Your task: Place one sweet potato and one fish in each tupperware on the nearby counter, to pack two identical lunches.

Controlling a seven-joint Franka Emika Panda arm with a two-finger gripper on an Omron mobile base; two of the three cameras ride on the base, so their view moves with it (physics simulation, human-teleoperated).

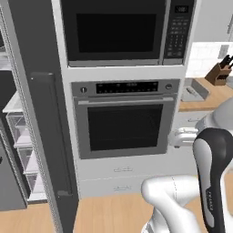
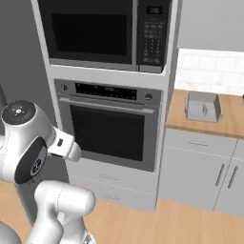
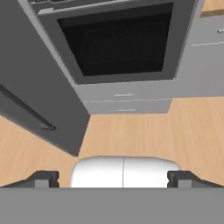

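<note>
Gripper (image 3: 112, 178) gapes; tupperware (image 2: 203, 106) on counter (image 2: 228, 121).

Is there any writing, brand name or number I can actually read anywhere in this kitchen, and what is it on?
Only FRANKA can be read, on the arm's dark link.
Microwave keypad: marks too small to read.
Microwave clock: lit but blurred.
Oven control strip: pale marks, too blurred to read.
Round cap on the arm: tiny dots, no letters to make out.
The tupperware on the counter bears no label.
</note>
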